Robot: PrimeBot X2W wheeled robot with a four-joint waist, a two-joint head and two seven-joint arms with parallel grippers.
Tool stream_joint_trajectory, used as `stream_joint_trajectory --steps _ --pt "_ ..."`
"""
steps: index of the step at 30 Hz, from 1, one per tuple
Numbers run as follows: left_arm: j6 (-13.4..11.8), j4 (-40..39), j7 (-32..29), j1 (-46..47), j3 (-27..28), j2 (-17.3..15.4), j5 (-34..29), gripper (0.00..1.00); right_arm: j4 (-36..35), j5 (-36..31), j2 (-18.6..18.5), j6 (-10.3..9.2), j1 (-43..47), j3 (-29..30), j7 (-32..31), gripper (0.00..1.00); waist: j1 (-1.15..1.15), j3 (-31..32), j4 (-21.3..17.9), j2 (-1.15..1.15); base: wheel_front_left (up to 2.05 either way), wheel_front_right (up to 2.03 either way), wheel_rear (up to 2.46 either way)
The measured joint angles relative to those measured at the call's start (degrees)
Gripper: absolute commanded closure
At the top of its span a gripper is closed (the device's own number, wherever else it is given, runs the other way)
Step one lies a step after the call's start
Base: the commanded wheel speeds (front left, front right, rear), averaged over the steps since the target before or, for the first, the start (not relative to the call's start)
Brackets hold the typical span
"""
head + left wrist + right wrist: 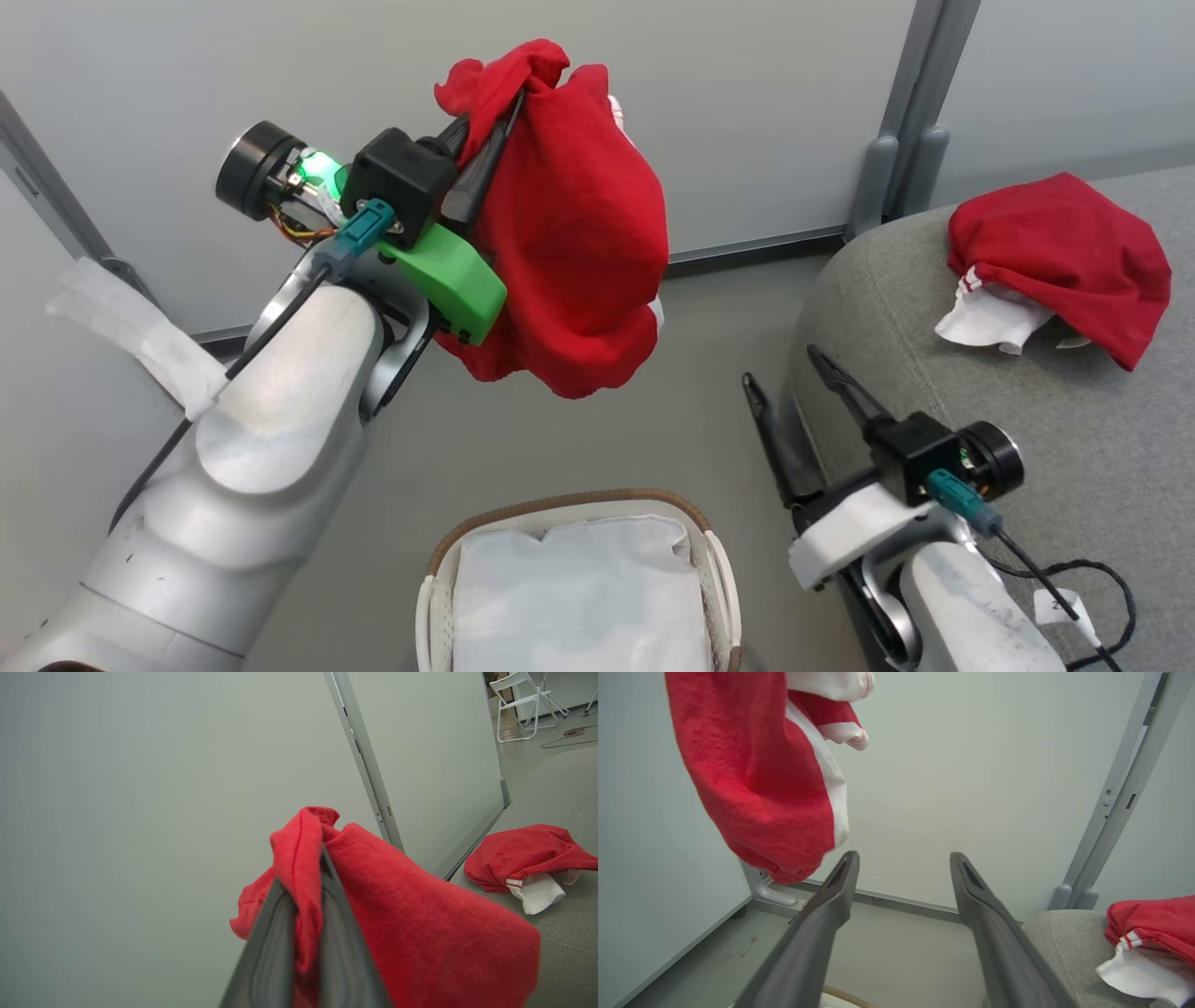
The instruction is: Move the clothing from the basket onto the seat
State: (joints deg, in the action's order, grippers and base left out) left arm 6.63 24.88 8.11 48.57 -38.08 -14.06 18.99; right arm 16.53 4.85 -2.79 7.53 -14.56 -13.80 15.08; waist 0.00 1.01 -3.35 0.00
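The left gripper is clamped on a fold of a red garment, which hangs bunched in the air, well apart from the seat on the robot's right of it. The second garment, red with striped white trim, lies crumpled on the seat. The right gripper hangs spread and empty just beside the seat's rounded edge. The basket, near the seat, holds its white liner. The limp, fuzzy cloth should be carried high enough to clear the grey woven cushion and released well in from its edge.
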Motion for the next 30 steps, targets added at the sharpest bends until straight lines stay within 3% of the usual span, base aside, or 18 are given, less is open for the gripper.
stream_joint_trajectory --steps 8,20,21,23,24,30 --pt "0.42 -1.08 -1.00 1.44 -2.09 0.69 1.07 1.00 0.85 0.63 0.03 0.00 -6.42 -8.95 0.00 0.00 0.00 0.06 0.63 0.00 0.00 0.00 0.00" --pt "0.66 -3.85 -1.87 1.42 -6.52 2.14 2.85 1.00 9.10 1.40 0.02 0.00 -15.88 -14.00 0.01 0.00 0.00 -0.02 3.28 0.00 0.00 0.00 0.00" --pt "0.66 -3.99 -1.98 1.38 -6.71 2.13 3.07 1.00 9.43 1.77 0.02 0.00 -16.21 -14.11 0.00 0.35 0.00 -0.01 3.45 0.00 0.00 0.00 0.00" --pt "0.66 -4.16 -1.99 1.25 -7.00 2.03 3.34 1.00 9.79 2.33 0.01 0.00 -16.64 -14.43 0.00 0.89 0.00 0.01 3.70 0.00 0.00 0.00 0.00" --pt "0.66 -4.22 -1.99 1.14 -7.10 1.96 3.72 1.00 9.88 2.47 0.02 0.00 -16.68 -14.63 0.00 1.00 0.00 0.02 3.78 0.00 0.00 0.00 0.00" --pt "0.66 -4.15 -1.99 0.09 -7.22 1.24 4.77 1.00 10.02 2.77 0.01 0.00 -16.75 -14.91 0.00 1.00 0.00 0.02 3.69 0.00 0.00 0.00 0.00"
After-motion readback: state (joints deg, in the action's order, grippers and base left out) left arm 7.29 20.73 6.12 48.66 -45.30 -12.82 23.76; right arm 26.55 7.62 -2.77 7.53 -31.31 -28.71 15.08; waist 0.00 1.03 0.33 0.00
